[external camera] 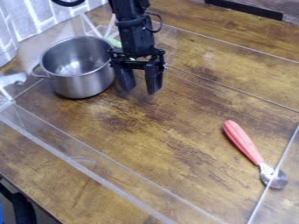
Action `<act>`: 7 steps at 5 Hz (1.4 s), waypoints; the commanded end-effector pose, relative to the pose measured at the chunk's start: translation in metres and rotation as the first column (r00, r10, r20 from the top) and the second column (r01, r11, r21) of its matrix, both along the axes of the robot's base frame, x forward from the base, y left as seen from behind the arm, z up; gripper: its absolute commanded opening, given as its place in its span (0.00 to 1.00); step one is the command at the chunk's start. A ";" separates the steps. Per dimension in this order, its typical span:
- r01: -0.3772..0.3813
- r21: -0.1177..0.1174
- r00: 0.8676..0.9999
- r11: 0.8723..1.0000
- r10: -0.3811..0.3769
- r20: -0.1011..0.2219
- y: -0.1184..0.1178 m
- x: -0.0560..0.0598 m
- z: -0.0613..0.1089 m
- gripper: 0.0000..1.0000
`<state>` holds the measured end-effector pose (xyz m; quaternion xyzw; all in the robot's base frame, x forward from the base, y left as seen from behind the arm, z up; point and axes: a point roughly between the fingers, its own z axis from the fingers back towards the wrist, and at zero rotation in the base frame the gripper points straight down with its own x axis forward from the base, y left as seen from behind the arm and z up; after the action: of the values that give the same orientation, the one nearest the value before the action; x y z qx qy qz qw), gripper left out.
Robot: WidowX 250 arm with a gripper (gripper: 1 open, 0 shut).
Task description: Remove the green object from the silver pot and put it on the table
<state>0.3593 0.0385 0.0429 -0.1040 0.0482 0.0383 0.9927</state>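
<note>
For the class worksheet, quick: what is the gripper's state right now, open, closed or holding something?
Gripper: open, fingers apart and pointing down, holding nothing, just right of the silver pot.

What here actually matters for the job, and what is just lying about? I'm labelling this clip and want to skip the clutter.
Part of the job:
- silver pot, nothing visible inside it
- green object, a sliver showing behind the arm, beside the pot
- table
- gripper, jaws apart, beside the pot

Just lying about:
- red-handled tool, far right
- clear plastic strips
</note>
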 end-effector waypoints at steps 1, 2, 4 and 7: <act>-0.061 0.026 0.998 0.998 0.060 0.022 0.001 0.002 0.003 1.00; -0.036 0.040 0.999 0.999 0.035 0.030 0.006 0.003 0.008 1.00; -0.017 0.055 0.998 0.998 0.014 0.062 0.018 0.009 0.032 1.00; -0.145 0.102 0.987 0.984 0.137 0.085 0.063 0.005 0.032 1.00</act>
<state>0.3665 0.0795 0.0512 -0.0669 0.0338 0.0815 0.9939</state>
